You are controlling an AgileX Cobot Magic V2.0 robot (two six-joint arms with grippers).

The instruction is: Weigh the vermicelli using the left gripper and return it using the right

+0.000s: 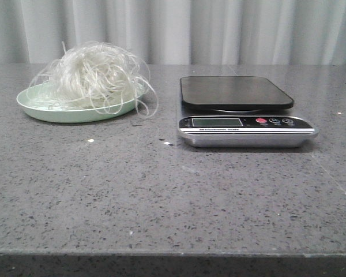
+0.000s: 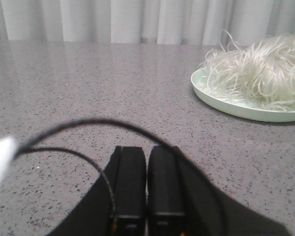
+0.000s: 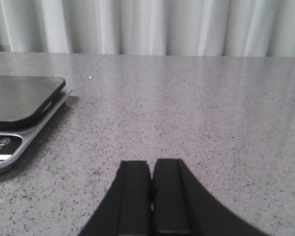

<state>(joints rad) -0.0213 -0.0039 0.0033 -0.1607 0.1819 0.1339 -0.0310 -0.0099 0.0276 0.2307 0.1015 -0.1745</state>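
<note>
The vermicelli point(image 1: 95, 75) is a fluffy nest of thin white strands heaped on a pale green plate point(image 1: 46, 109) at the back left of the grey table. It also shows in the left wrist view point(image 2: 265, 71) on the plate point(image 2: 236, 105). A digital scale point(image 1: 242, 118) with a bare black platform point(image 1: 233, 91) stands right of the plate; its edge shows in the right wrist view point(image 3: 19, 113). My left gripper point(image 2: 147, 150) is shut and empty, low over the table, apart from the plate. My right gripper point(image 3: 151, 164) is shut and empty, beside the scale. Neither gripper shows in the front view.
A black cable point(image 2: 88, 125) loops over the table in front of the left gripper. A few small white crumbs point(image 1: 91, 140) lie on the table between plate and scale. White curtains point(image 1: 219, 29) hang behind the table's far edge.
</note>
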